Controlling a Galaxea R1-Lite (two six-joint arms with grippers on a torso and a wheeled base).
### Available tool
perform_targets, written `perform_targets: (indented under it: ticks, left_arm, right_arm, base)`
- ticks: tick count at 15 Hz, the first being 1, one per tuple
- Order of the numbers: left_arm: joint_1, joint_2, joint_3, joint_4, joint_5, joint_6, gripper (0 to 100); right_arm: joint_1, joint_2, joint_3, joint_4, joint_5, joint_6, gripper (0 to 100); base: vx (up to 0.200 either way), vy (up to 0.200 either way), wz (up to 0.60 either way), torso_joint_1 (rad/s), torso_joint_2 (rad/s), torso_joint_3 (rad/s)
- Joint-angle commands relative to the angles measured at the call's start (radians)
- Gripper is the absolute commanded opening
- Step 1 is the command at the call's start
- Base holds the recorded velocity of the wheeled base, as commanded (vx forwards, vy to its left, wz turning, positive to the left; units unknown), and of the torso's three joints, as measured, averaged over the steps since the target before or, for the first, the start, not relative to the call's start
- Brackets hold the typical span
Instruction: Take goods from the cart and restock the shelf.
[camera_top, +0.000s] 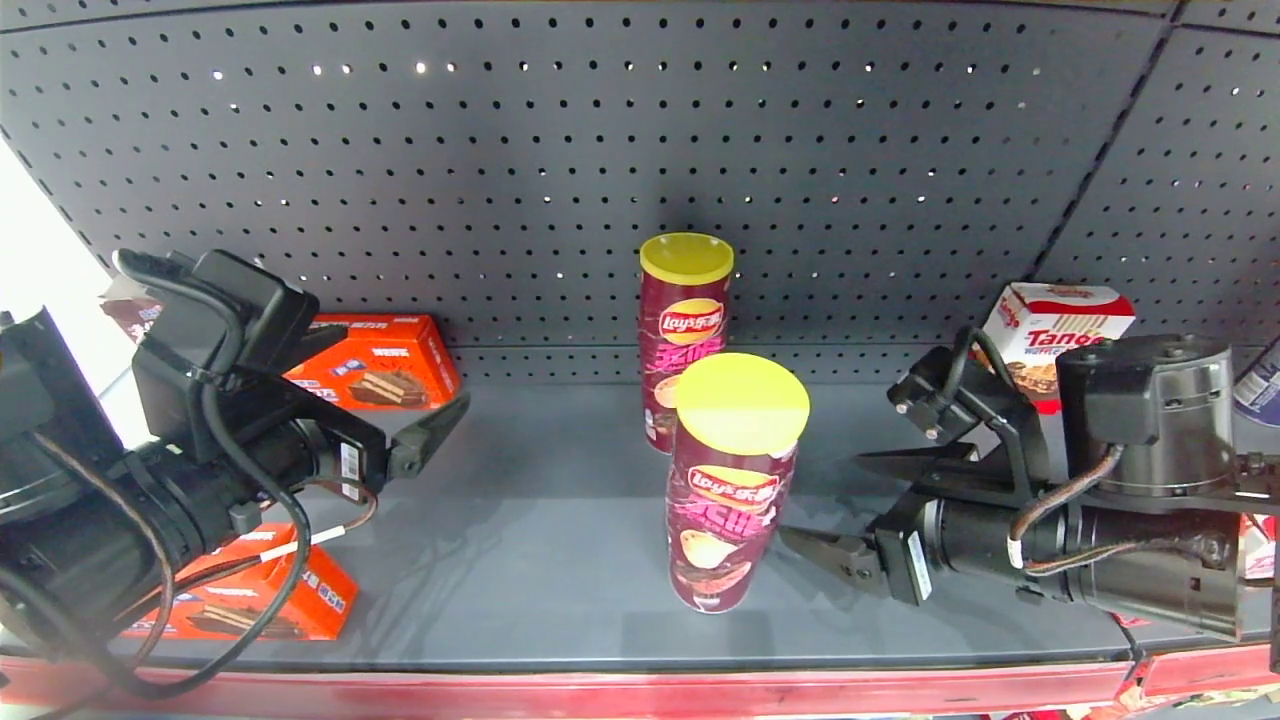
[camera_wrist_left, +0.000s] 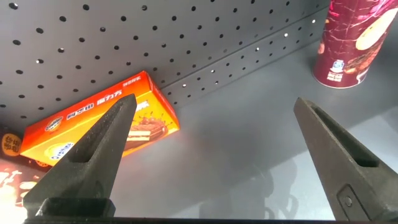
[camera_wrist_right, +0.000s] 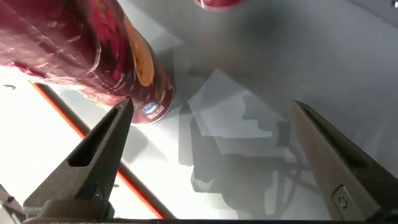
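Two maroon chip cans with yellow lids stand upright on the grey shelf (camera_top: 540, 540). The front can (camera_top: 733, 482) is near the shelf's middle, and the back can (camera_top: 686, 330) stands close behind it by the pegboard. My right gripper (camera_top: 822, 498) is open just to the right of the front can, one fingertip right at the can's side, with nothing between its fingers. In the right wrist view the right gripper (camera_wrist_right: 211, 104) frames bare shelf, the front can (camera_wrist_right: 93, 53) lying off to one side. My left gripper (camera_top: 440, 425) is open and empty over the shelf's left part. Beyond the left gripper (camera_wrist_left: 214, 99) shows the back can (camera_wrist_left: 350, 43).
An orange biscuit box (camera_top: 378, 362) lies at the back left, seen as the orange box (camera_wrist_left: 102, 124) in the left wrist view. A second orange box (camera_top: 250, 595) lies at the front left under my left arm. A white and red wafer box (camera_top: 1055, 325) stands at the back right. The shelf's red front edge (camera_top: 640, 692) runs below.
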Motion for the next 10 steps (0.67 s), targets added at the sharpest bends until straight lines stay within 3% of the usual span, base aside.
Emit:
perform_targets:
  ticks: [1, 10]
  left_arm:
    - [0.002, 0.001, 0.000, 0.000, 0.000, 0.000, 100]
    - [0.013, -0.004, 0.001, 0.000, -0.007, 0.000, 100]
  right_arm:
    - [0.001, 0.041, -0.037, -0.001, 0.001, 0.000, 100]
    - [-0.005, 0.008, 0.003, -0.001, -0.001, 0.000, 100]
  base:
    - [0.000, 0.000, 0.00, 0.000, 0.00, 0.000]
    - [0.000, 0.000, 0.00, 0.000, 0.00, 0.000]
